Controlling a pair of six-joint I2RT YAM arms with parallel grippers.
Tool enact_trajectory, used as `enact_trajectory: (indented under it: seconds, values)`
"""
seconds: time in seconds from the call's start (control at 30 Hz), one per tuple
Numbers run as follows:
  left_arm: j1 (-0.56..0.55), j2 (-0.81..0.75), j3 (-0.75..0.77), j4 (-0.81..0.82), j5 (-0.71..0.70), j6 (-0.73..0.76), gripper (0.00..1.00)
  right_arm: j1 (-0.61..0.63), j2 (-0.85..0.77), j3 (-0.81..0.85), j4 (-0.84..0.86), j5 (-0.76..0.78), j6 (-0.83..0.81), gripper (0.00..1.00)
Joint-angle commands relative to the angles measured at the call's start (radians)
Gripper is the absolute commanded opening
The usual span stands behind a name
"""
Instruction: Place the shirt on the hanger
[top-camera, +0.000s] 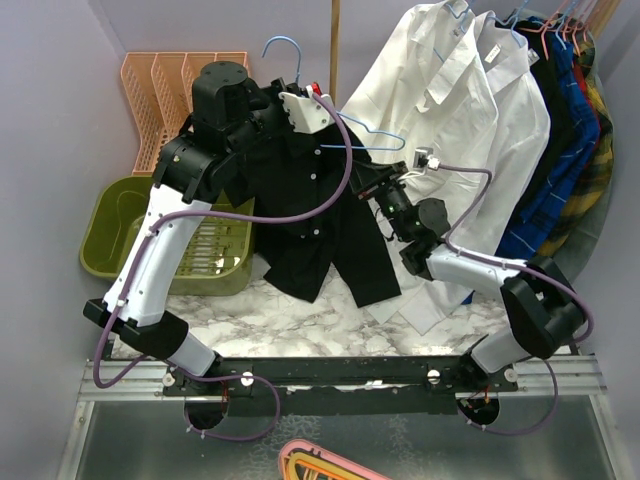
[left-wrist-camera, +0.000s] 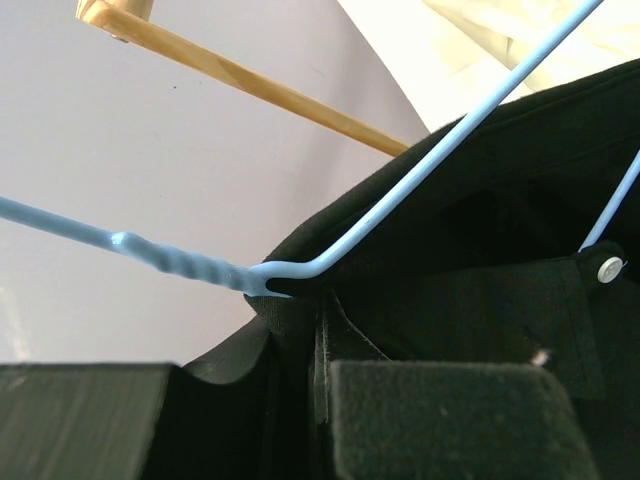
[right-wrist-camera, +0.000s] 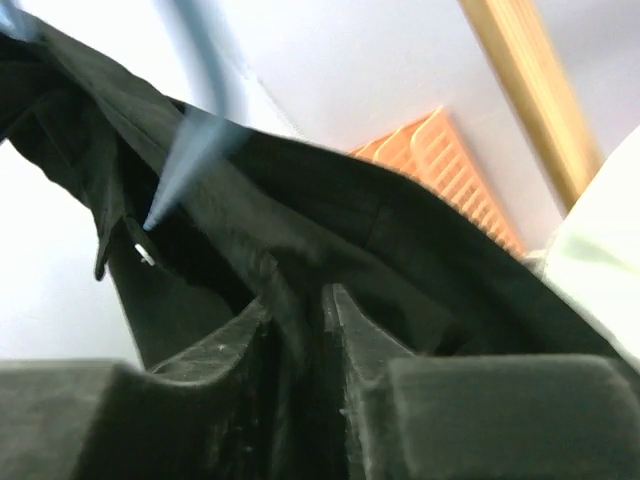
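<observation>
hanger (left-wrist-camera: 430, 158) hook uppermost, shirt (top-camera: 320, 230) hanging lengthwise downward, collar at top

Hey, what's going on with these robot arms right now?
Both arms hold the black shirt up above the table. The left tool is shut on fabric at the collar, right beside the neck of the light-blue hanger; the right tool is shut on fabric farther along. The hanger is partly inside the shirt, one corner sticking out.
</observation>
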Motion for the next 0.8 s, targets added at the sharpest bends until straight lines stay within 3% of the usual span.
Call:
enact_trajectory:
  seconds: [0.0,0.13,0.3,0.43,0.77]
  values:
    - [-0.002,-0.004,0.035,0.027,0.009,-0.022,0.0,0.0,0.044,0.002,0.06,-0.032,0.044,0.04]
    - [-0.002,-0.007,0.023,0.037,-0.018,0.011,0.0,0.0,-0.042,-0.069,0.023,0.041,0.027,0.01]
    - [-0.003,-0.019,0.006,0.043,-0.065,0.102,0.0,-0.02,-0.209,-0.115,-0.276,0.204,-0.074,0.01]
    - [-0.003,-0.032,0.001,0.05,-0.089,0.162,0.0,-0.076,-0.282,-0.14,-0.397,0.214,-0.117,0.01]
    - [-0.002,-0.091,-0.148,0.176,-0.216,0.365,0.0,-0.119,-0.34,-0.017,-0.739,0.293,-0.415,0.01]
